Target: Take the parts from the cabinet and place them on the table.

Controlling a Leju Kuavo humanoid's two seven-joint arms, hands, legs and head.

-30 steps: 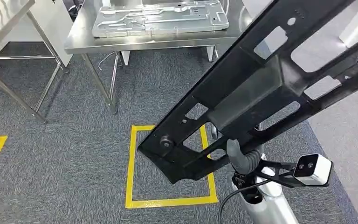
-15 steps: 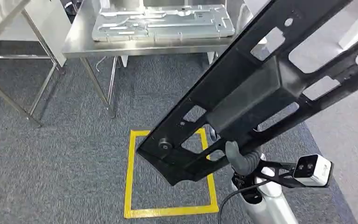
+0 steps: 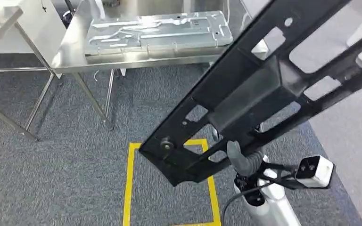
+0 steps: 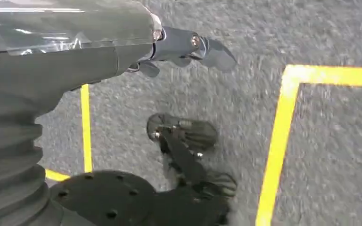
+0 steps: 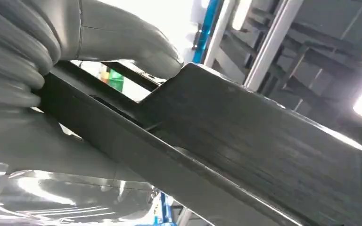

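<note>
Carpet [image 3: 66,160] with yellow tape square [image 3: 130,183]; steel table [image 3: 70,52] ahead; right hand [image 3: 241,159] gripping black part [image 3: 245,94].

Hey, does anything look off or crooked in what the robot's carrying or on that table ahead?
Nothing looks damaged or spilled. The long black part is carried at a steep slant, gripped near its lower end by the right hand, so most of it juts out past the hand. The silver panel lies flat on the steel table.
</note>
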